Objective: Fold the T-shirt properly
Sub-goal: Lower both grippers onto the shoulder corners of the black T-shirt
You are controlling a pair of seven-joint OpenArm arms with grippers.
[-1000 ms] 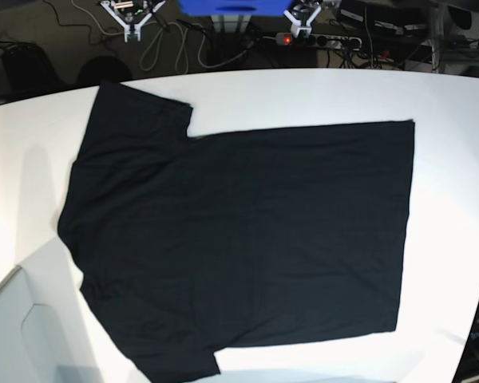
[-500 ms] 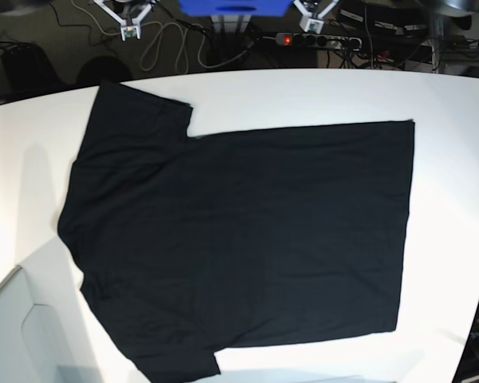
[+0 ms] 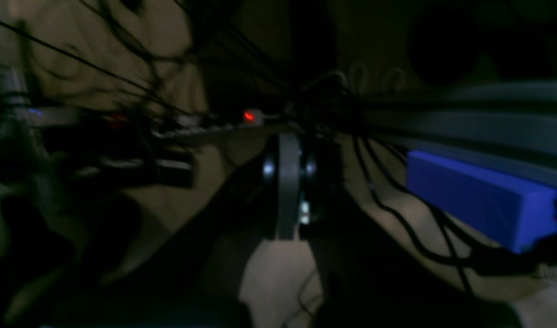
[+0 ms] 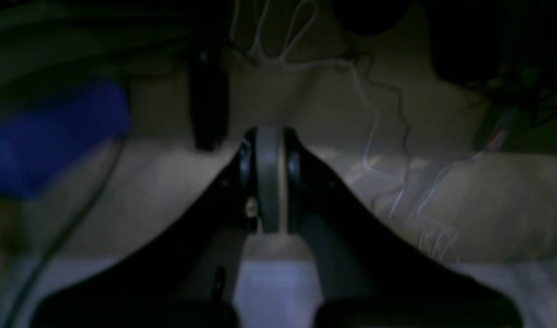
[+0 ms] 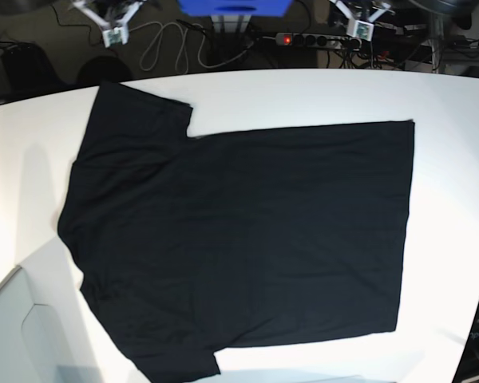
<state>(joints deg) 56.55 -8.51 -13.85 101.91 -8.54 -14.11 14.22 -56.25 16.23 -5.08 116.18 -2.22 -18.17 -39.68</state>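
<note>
- The left end effector [image 5: 359, 30] is closed with nothing in it, above the gap past the desk's far edge, toward the right in the base view.
- The right end effector [image 5: 114, 36] is also closed and empty, past the same far edge, toward the left; both, 2 in all, are apart from the cloth.
- The T-shirt [image 5: 239, 231] lies spread on the white desk [image 5: 303, 96], plain black side up.
- Its long axis runs left to right, roughly along the far edge; the hem end points right, the neck end left.
- 2 sleeves stick out at the left end: 1 toward the desk's far left corner, 1 toward the near edge, its tip at the bottom of the base view.
- The far sleeve comes close to the far edge; small wrinkles cross the cloth near the shoulders.
- Open white surface runs along the far edge right of that sleeve, and a strip lies between the hem and the desk's right edge.
- A pale panel [image 5: 24, 335] stands at the near left corner, just beside the cloth.
</note>
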